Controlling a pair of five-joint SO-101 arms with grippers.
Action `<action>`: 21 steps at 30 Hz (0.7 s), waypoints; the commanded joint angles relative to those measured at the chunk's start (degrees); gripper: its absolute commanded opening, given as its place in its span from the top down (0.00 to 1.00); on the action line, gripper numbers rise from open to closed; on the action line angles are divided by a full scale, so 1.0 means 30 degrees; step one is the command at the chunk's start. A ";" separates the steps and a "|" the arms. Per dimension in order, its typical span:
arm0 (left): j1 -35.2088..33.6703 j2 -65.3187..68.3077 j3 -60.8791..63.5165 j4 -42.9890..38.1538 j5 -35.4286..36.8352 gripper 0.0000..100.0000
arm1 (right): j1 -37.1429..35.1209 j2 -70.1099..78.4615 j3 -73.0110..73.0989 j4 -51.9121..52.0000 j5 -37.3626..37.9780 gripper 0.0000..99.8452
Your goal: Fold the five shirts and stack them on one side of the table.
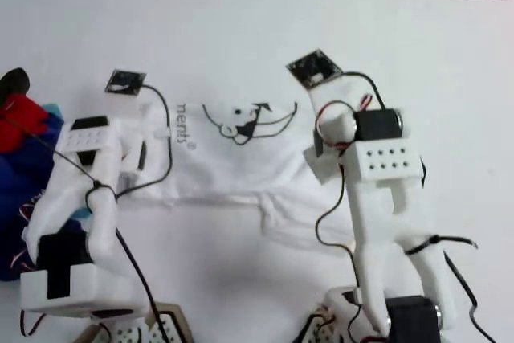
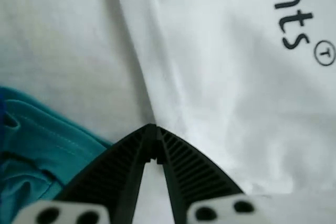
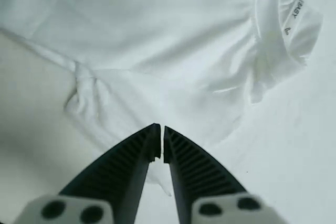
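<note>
A white shirt (image 1: 233, 150) with a dark line drawing and lettering lies spread across the middle of the white table, its near edge bunched into folds (image 1: 281, 214). My left gripper (image 2: 154, 129) sits at the shirt's left edge (image 2: 142, 72), shut, with the hem running into its tips. In the high view that gripper (image 1: 138, 154) is low on the cloth. My right gripper (image 3: 159, 129) is shut over the wrinkled part near the collar (image 3: 286, 19), with nothing between its fingers. In the high view it (image 1: 321, 146) stands at the shirt's right side.
A heap of coloured shirts lies at the table's left edge: red (image 1: 20, 118), blue (image 1: 20, 174) and teal (image 2: 37, 140), the teal one close beside my left gripper. Bare white table (image 1: 241, 30) stretches behind the shirt and to its right.
</note>
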 commanded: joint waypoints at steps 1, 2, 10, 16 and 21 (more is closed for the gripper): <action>-0.0147 -0.1114 -0.0132 -0.0147 0.0000 0.97 | -0.0044 -0.1363 0.0586 -0.0249 -0.0117 0.98; -0.0147 -0.1201 -0.0190 -0.0117 0.0000 0.97 | -0.0044 -0.1509 0.0762 -0.0249 -0.0117 0.98; 0.0938 -0.4132 -0.0747 0.2081 0.0088 0.97 | -0.0044 -0.2271 0.2696 -0.1099 -0.0117 0.98; 0.2315 -0.4718 0.1392 0.1729 0.0000 0.97 | -0.0044 -0.2242 0.3341 -0.1656 -0.0117 0.98; 0.2256 -0.4601 0.3092 0.0615 -0.0557 0.97 | -0.0044 -0.2242 0.3341 -0.1685 -0.0117 0.98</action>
